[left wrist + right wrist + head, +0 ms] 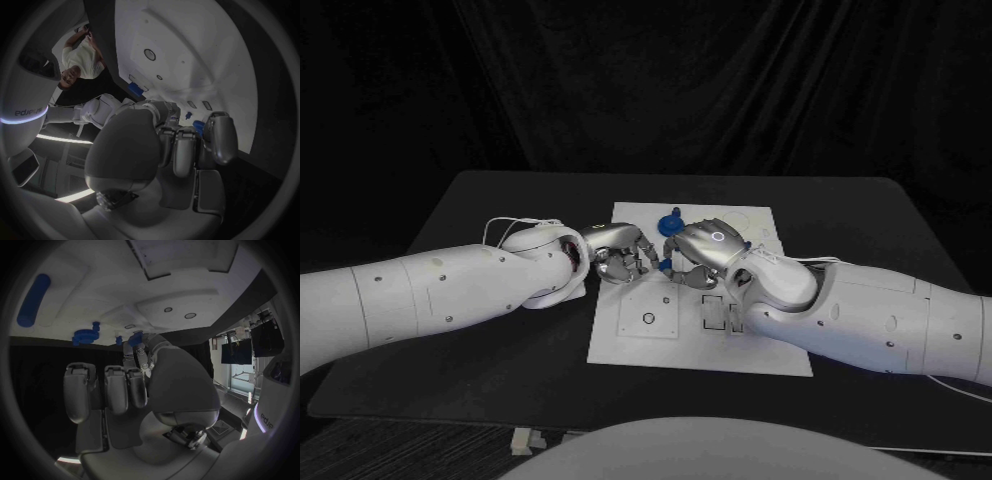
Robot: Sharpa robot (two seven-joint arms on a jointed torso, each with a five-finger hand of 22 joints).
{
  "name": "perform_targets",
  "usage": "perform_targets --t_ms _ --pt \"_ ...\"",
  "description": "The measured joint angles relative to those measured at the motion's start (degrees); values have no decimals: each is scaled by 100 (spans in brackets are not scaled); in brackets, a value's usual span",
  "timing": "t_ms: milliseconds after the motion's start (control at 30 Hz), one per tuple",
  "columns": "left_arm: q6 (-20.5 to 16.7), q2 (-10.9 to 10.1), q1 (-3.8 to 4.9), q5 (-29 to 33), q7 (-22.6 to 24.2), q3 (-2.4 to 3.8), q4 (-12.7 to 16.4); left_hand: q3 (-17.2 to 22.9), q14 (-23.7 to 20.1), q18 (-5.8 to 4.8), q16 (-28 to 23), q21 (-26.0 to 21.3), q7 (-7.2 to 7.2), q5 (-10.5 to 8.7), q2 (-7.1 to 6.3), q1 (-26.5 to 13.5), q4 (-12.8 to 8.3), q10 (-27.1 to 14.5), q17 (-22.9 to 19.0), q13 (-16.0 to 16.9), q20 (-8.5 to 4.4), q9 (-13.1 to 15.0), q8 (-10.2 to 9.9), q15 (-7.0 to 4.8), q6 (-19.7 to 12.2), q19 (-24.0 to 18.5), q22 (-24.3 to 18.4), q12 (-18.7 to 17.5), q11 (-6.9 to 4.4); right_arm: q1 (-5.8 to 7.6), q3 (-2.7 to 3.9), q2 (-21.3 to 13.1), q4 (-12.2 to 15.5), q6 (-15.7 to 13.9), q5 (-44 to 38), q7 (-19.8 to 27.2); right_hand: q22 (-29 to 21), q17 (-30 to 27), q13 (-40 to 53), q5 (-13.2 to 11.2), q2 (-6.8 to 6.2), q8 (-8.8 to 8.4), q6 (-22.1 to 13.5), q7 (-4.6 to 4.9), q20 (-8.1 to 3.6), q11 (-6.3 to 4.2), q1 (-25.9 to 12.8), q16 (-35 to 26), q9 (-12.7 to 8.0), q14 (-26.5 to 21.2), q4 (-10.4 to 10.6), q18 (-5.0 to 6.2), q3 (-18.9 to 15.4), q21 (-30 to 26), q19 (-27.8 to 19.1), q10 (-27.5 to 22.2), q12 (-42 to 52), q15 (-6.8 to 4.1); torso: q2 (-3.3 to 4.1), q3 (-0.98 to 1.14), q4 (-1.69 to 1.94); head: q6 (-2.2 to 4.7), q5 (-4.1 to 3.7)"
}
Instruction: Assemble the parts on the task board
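Meeting fingertip to fingertip over the middle of the white task board [632,340], the left hand [620,252] and right hand [708,245] crowd small blue parts [672,224] — whether either actually grips one cannot be told.

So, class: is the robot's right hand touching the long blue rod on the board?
Apart. The right wrist view shows the blue rod lying well clear of the right hand.

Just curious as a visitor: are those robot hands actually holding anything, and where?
Cannot be told: both robot hands, left and right, meet over the white board, fingers hiding any grip.
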Motion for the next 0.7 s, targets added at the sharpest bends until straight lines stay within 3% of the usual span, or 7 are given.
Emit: perform_targets --t_ms 700 --pt "53 85 -15 0 -39 1 -58 16 22 0 0 -29 12 0 23 -23 -16 -1 0 0 21 -74 0 21 -39 -21 0 -41 -1 0 -1 98 -94 71 1 10 3 0 -1 -83 0 -12 -12 12 0 0 0 -45 28 0 -23 0 88 -77 0 0 0 0 -2 1 -2 0 19"
